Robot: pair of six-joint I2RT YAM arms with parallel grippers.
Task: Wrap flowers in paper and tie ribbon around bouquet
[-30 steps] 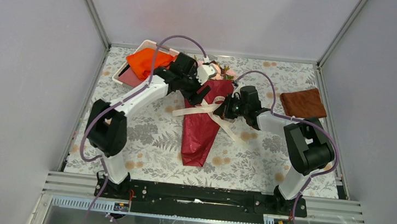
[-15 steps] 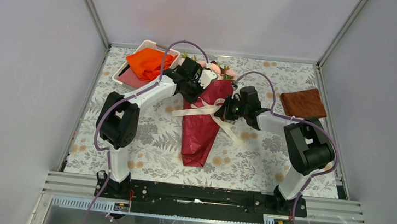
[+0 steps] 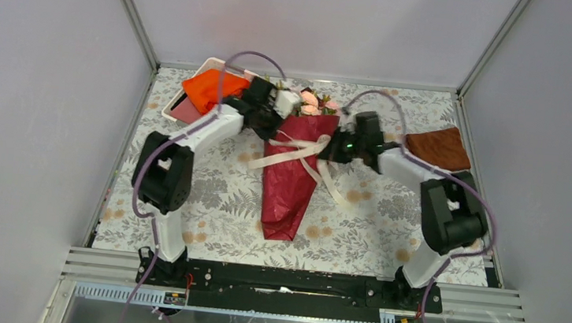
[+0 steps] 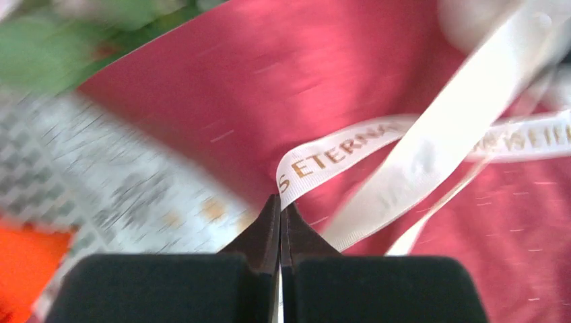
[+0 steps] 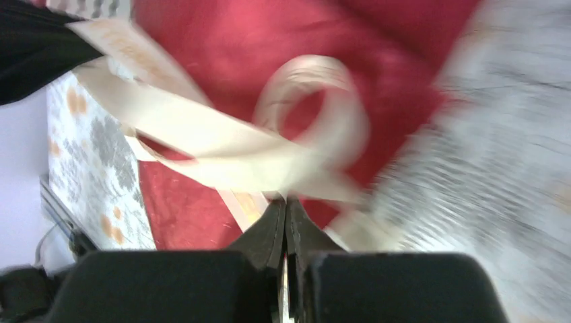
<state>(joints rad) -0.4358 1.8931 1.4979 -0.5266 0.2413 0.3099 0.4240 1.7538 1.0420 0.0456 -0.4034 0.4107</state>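
Top view: ribbon crosses the paper cone between my left end effector and right end effector; flowers beyond both.
Left wrist: tips pinched on lettered ribbon end, unseen from above.
Right wrist: blurred, clamped on ribbon.
Risk: uneven pulling could slip ribbon free.

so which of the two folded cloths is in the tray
The orange cloth, far left, lies in the white tray; the brown cloth lies straight on the patterned table at far right.

Blurred flowers; ribbon lettering cropped rightward
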